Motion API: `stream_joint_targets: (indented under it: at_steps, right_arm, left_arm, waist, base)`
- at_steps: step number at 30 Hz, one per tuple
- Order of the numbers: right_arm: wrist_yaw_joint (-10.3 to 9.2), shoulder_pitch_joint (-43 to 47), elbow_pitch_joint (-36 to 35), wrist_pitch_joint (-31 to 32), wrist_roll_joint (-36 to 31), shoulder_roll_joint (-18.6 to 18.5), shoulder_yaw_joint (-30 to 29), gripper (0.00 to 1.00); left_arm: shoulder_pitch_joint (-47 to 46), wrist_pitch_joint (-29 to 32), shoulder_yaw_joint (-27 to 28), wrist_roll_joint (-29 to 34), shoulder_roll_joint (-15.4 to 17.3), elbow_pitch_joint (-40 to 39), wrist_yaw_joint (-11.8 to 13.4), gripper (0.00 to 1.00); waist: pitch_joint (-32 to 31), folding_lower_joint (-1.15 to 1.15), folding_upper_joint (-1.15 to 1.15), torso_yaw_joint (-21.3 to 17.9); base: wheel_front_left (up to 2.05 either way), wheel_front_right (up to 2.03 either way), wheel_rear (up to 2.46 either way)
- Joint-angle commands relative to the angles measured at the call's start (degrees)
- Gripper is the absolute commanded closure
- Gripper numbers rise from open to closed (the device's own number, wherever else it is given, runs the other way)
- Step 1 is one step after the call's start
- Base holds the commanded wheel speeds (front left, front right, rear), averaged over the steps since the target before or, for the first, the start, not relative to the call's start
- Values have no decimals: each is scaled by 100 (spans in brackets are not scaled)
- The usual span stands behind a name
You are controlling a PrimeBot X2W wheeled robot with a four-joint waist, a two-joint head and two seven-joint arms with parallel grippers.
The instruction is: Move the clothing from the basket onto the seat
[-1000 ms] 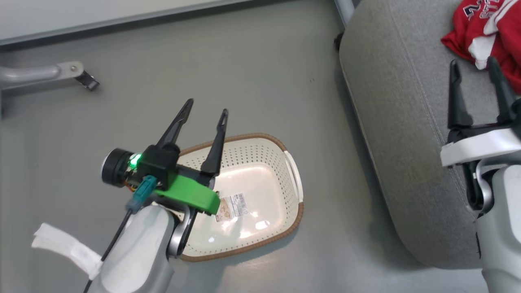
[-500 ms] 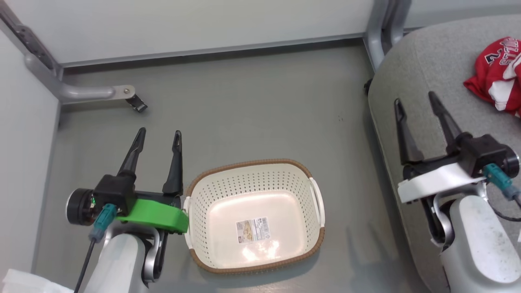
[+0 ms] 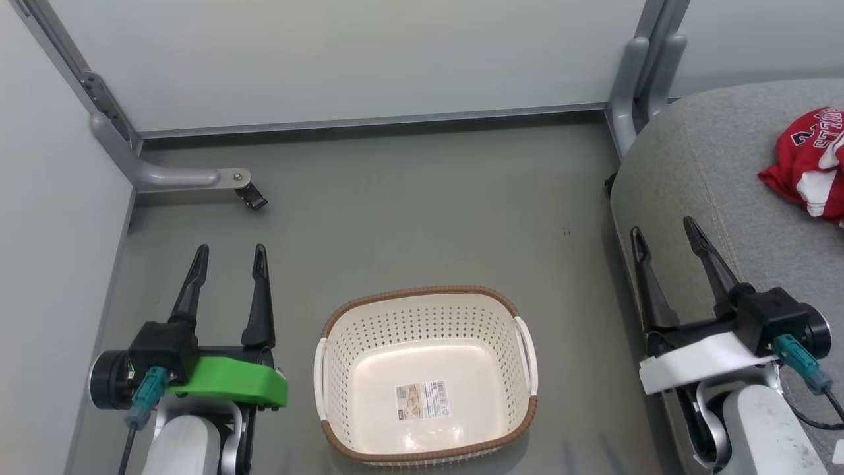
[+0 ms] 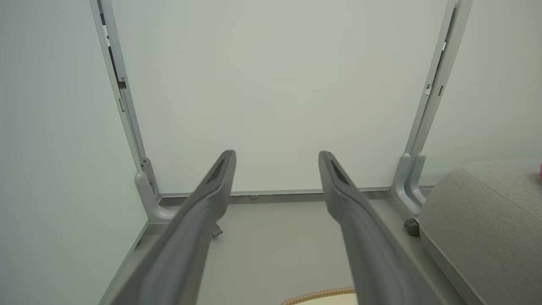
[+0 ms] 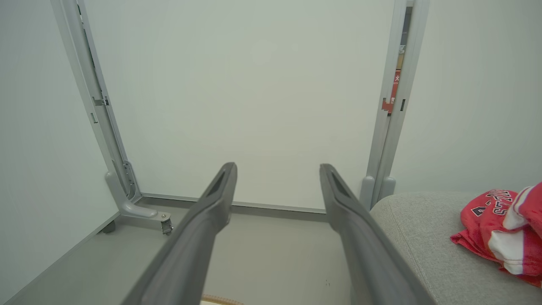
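Note:
The cream perforated basket (image 3: pixel 521 369) with its brown rim stands on the floor at the lower middle, holding nothing but a label sticker on its bottom. Red clothing (image 3: pixel 808 161) with white lettering lies bunched on the grey seat (image 3: pixel 712 171) at the right edge, also visible in the right wrist view (image 5: pixel 499 228). My left gripper (image 3: pixel 231 254) is open over the floor left of the basket. My right gripper (image 3: pixel 663 231) is open above the seat's left edge, short of the clothing. Both wrist views show their fingers (image 4: pixel 220 169) (image 5: pixel 222 182) spread with nothing between them.
White partition panels (image 3: pixel 343 59) close off the back and left, held by grey posts. A grey bracket foot with a caster (image 3: pixel 244 188) juts onto the floor at the back left. Another post (image 3: pixel 636 72) stands beside the seat's far corner.
The head camera has swung, bringing the back wall into view and the basket lower. Both arms have drawn back: the left gripper now sits left of the basket, no longer over it. Both stay open.

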Motion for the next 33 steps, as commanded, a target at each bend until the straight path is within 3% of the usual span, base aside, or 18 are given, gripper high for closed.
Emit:
stream_joint_targets:
  at_steps: [1, 13, 33]
  right_arm:
    - [-4, 163, -52, -13, -27, -4, -69, 0]
    - [-4, 717, -123, -13, 168, 20, -294, 0]
    - [-4, 743, -99, -13, 281, 21, -236, 0]
  left_arm:
    - [122, -1, 34, 76, -31, -19, -23, 0]
    - [595, -1, 283, 130, -152, 12, -47, 0]
    - [719, -1, 439, 298, -219, -16, -105, 0]
  waist:
    - [-64, 0, 0, 33]
    - [-260, 0, 0, 52]
    - [-281, 0, 0, 167]
  base:
    - [0, 0, 0]
    - [0, 0, 0]
    - [0, 0, 0]
